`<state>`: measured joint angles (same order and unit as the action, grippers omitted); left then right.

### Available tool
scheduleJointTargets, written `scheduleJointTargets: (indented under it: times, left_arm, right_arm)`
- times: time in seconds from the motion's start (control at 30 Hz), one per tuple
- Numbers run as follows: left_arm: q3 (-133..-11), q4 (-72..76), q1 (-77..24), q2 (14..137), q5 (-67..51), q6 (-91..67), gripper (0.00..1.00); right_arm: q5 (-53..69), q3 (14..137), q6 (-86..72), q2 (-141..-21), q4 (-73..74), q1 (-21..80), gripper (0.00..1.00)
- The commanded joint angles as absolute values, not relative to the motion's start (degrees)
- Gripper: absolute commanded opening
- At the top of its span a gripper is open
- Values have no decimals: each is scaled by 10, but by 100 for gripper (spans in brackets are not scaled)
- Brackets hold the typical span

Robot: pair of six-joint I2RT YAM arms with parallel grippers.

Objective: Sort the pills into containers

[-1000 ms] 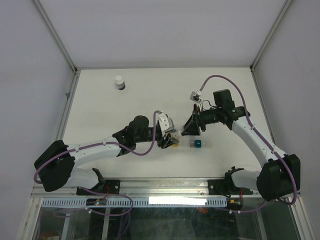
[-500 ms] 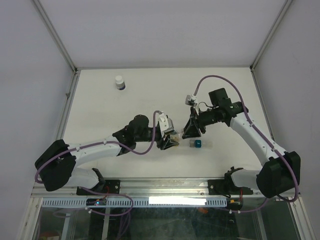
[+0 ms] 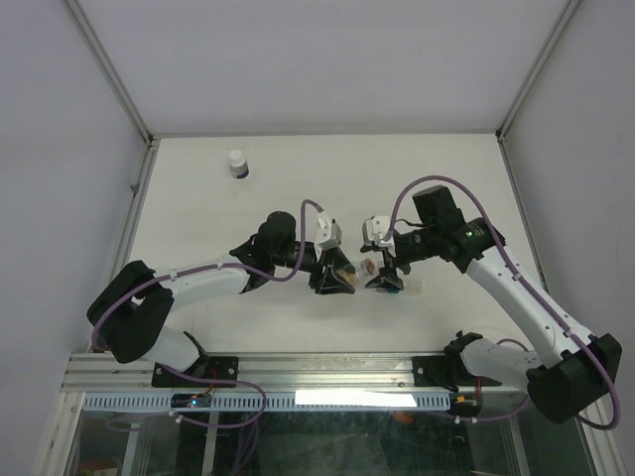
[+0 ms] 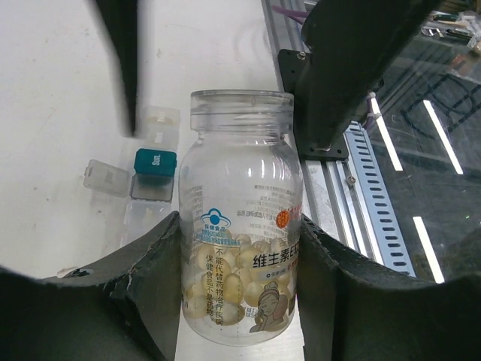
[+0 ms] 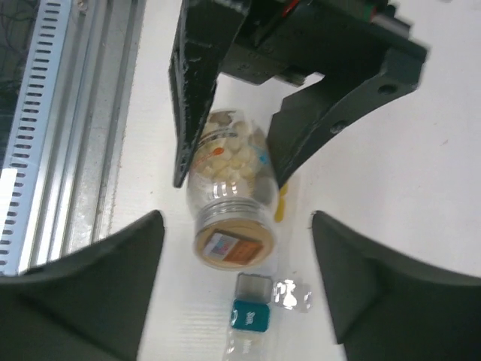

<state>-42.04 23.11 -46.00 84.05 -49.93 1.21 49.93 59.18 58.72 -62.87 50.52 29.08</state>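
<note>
My left gripper (image 4: 240,301) is shut on a clear pill bottle (image 4: 240,218) holding pale yellow pills, its capless mouth pointing away from me. In the right wrist view the bottle (image 5: 229,192) shows a sealed mouth facing the camera, just above the teal container (image 5: 252,313) with its clear section. A sliver of the yellow container (image 5: 280,204) shows behind the bottle. My right gripper (image 5: 237,278) is open wide, its jaws standing either side of the bottle's mouth without touching it. In the top view the two grippers meet at mid-table, left (image 3: 332,273) and right (image 3: 385,278). The teal container (image 4: 154,164) also shows in the left wrist view.
A white bottle with a dark band (image 3: 237,163) stands at the far left of the table. A loose clear lid (image 4: 105,177) lies beside the teal container. The metal rail (image 5: 68,113) of the table's near edge runs close by.
My right gripper has turned almost in place by the bottle's mouth. My left gripper has turned slightly with the bottle.
</note>
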Motion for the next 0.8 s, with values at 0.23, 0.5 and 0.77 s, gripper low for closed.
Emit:
scheduleJointTargets:
  times: [0.23,0.5,0.77]
  left_arm:
    - [-343,309,-489,727,-331,8,0]
    - [-365,257,-557,727,-172,50,0]
    - [-383,237,-565,746,-156,61,0]
  right_arm:
    - [744,593,294,-595,407,157,100]
    - [689,554,176,-651,343,157,91]
    - [629,564,184,-695,378,201,79]
